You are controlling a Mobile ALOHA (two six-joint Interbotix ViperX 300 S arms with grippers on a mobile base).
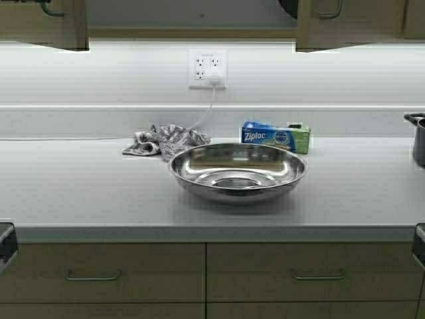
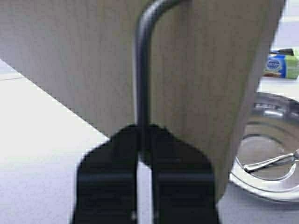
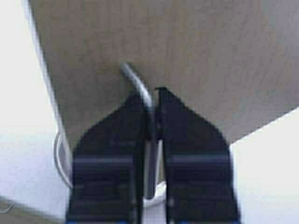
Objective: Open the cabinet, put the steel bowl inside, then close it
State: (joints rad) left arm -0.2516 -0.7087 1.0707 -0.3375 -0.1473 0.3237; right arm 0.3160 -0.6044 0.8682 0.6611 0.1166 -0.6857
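The steel bowl (image 1: 238, 171) sits on the white counter (image 1: 80, 193), in the middle near the front. The cabinet hangs above it at the top of the high view. Its left door (image 1: 63, 26) and right door (image 1: 352, 26) stand swung apart, with the grey interior (image 1: 192, 13) showing between them. My left gripper (image 2: 145, 133) is shut on the left door's bar handle (image 2: 142, 70). My right gripper (image 3: 150, 95) is shut on the right door's bar handle (image 3: 138, 81). The bowl also shows in the left wrist view (image 2: 268, 158). Only a sliver of my left gripper shows in the high view.
A Ziploc box (image 1: 275, 137) and a crumpled grey rag (image 1: 166, 141) lie behind the bowl. A wall outlet (image 1: 207, 68) has a cord plugged in. A dark pot (image 1: 418, 136) stands at the counter's right edge. Base drawers (image 1: 93, 274) run below.
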